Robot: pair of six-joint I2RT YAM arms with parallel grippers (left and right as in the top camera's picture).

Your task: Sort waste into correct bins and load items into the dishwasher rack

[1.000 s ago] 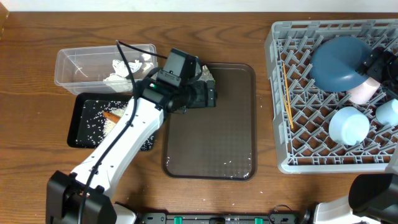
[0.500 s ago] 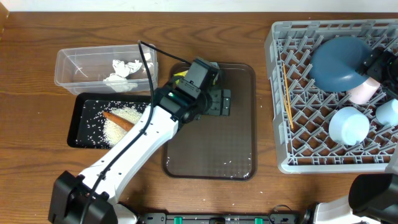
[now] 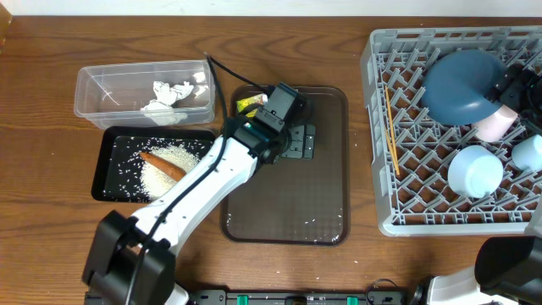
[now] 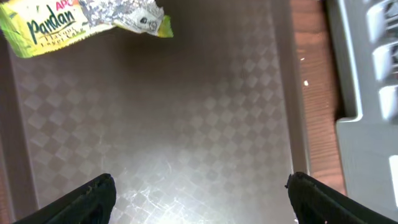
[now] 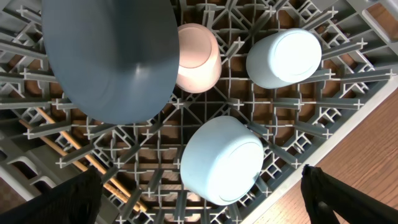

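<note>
The overhead view alone takes in the whole table. At the far left, the clear plastic rectangular tub (image 3: 118, 80) holds the crumpled white tissue (image 3: 169, 91). Just near of it, the shallow black rectangular tray (image 3: 106, 186) carries the loose white rice (image 3: 169, 154) and the small orange carrot-like stick (image 3: 161, 163).

The left gripper (image 3: 303, 141) hangs over the larger brown serving tray (image 3: 288, 195). The yellow-green printed wrapper (image 3: 247, 103) lies in that tray's far-left corner, half hidden behind the arm. The left wrist view shows it better: the wrapper (image 4: 81, 22) lies flat on the tray, its lettering reading "Pandan" and its left end cut off by the frame. The left gripper (image 4: 199, 199) has its fingers spread wide with nothing between them, clear of the wrapper.

On the right stands the large square grey plastic crate (image 3: 377, 169), with the thin wooden chopsticks (image 3: 391, 131) lying along its left side. The right wrist view looks straight down into it. The large dark-blue bowl (image 5: 106, 56), pale-pink cup (image 5: 196, 59), pale-blue cup (image 5: 283, 56) and small light-blue bowl (image 5: 221, 162) all sit upside down on the pegs. The right gripper (image 5: 202, 196) hangs spread and empty above them. In the overhead view the right arm (image 3: 518, 83) is mostly cut off at the frame edge.
</note>
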